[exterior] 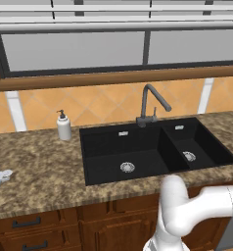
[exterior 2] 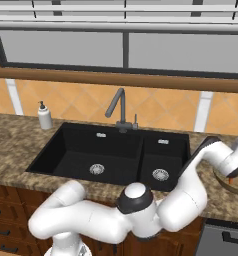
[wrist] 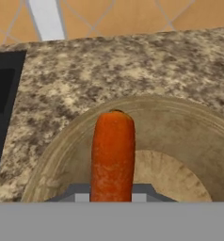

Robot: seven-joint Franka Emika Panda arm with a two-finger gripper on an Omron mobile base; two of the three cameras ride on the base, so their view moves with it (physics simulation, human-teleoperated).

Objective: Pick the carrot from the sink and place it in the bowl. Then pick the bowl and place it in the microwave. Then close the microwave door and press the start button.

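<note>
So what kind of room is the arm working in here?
A home kitchen, by the look of it: a black double sink with faucet set in a granite counter, tiled backsplash, and wooden drawers below.

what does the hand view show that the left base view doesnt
Hand view: the carrot, held in the gripper above the wooden bowl.

Left base view: the faucet, the soap dispenser, both drains in the sink, the window above, and the cabinet drawers below the counter.

Both: the speckled granite counter, the orange tiled wall behind it, and black sink basin, which the hand view catches at its left edge.
</note>
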